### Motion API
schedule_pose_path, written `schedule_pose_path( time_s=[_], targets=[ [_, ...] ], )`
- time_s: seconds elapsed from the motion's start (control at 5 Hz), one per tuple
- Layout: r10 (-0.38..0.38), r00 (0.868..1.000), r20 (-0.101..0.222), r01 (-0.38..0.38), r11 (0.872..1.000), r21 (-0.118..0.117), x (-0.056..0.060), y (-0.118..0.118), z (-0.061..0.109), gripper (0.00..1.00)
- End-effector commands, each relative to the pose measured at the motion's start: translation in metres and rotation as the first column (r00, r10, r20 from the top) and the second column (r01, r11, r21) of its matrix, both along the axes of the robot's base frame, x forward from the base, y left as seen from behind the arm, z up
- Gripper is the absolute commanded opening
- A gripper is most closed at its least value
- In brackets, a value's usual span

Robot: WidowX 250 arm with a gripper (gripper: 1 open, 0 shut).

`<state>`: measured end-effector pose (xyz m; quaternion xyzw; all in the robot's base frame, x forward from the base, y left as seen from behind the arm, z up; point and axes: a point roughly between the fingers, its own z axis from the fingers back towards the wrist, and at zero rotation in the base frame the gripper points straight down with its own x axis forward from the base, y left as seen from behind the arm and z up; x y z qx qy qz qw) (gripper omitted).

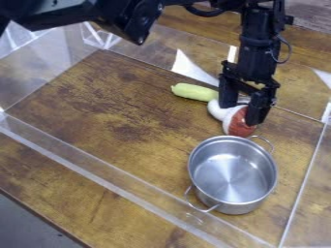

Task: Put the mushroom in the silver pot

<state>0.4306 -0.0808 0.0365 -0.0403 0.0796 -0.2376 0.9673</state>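
Note:
The mushroom [241,123], red-brown cap with a white stem, lies on its side on the wooden table just beyond the silver pot [233,172]. My gripper [245,105] points straight down over the mushroom, open, with one black finger on each side of its top. The fingers partly hide the stem. The pot stands upright and holds nothing, its loop handle toward the front.
A yellow-green corn-like vegetable [193,92] lies left of the gripper. A white paper sheet [195,68] sits behind it. Clear plastic walls [77,155] ring the wooden table. Dark equipment [123,15] hangs over the back left.

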Motion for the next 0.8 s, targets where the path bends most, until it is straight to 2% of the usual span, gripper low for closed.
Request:
schedule_pose_path(
  time_s=[0.0,0.4,0.6],
  targets=[
    [0.003,1.0,-0.014,-0.003,1.0,0.001,-0.0016,-0.0075,0.0061,1.0],
    [0.074,0.997,-0.031,-0.074,0.997,-0.002,0.0072,-0.0084,0.0113,1.0],
    [0.105,0.994,-0.038,-0.106,0.994,-0.003,0.0052,0.0013,0.0118,1.0]
  ],
)
